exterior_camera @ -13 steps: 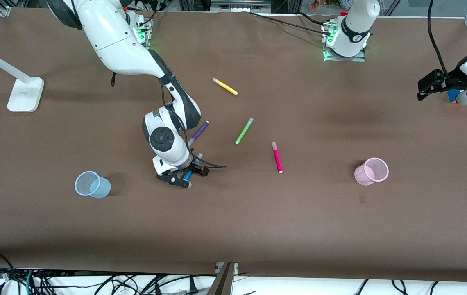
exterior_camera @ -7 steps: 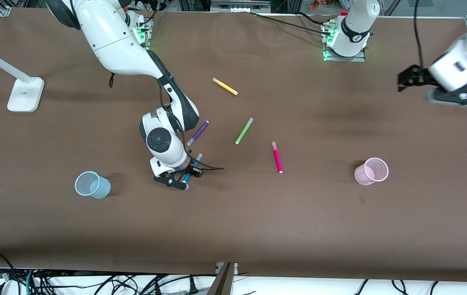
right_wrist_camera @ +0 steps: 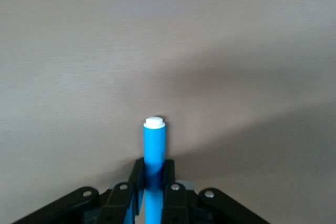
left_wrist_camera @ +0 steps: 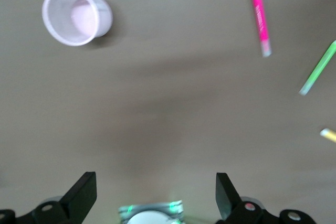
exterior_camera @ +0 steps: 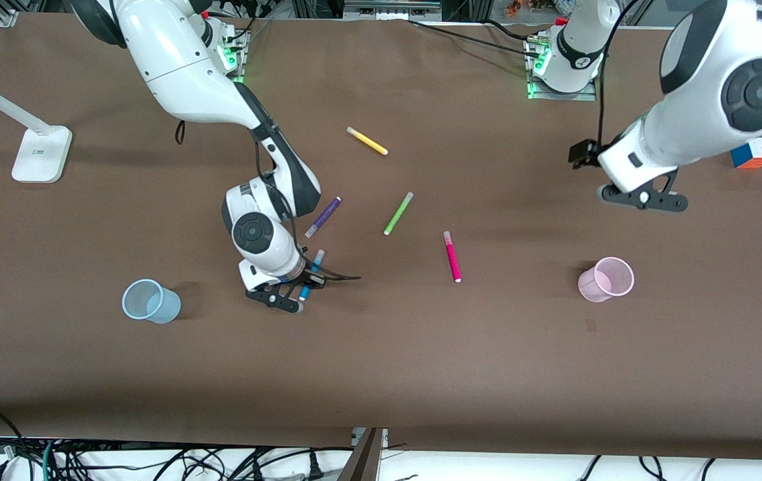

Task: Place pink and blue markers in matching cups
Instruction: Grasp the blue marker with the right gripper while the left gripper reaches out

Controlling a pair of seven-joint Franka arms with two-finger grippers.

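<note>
- Fingers (right_wrist_camera: 156, 182) of the right gripper (exterior_camera: 295, 294) are pinched on the blue marker (exterior_camera: 309, 275), which pokes out past them with its white end showing in the right wrist view.
- Compared with a second ago, that gripper and marker have crept a little toward the light blue cup (exterior_camera: 150, 301) at the right arm's end of the table; the cup is well apart from them, so the carry looks only begun.
- The left gripper (exterior_camera: 642, 198) has swung in from the left arm's end of the table and now hangs over bare table between the light pink cup (exterior_camera: 606, 279) and the left arm's base; its fingers (left_wrist_camera: 81, 196) are spread wide with nothing between them.
- That sweep has uncovered a colour cube (exterior_camera: 752, 153) on the table.
- The pink marker (exterior_camera: 452, 256) lies untouched where it was, beside the green marker (exterior_camera: 398, 213); purple marker (exterior_camera: 323, 217) and yellow marker (exterior_camera: 367, 141) are likewise unmoved.
- My reading: blue is in hand, pink is next, and the left arm seems headed for it.
</note>
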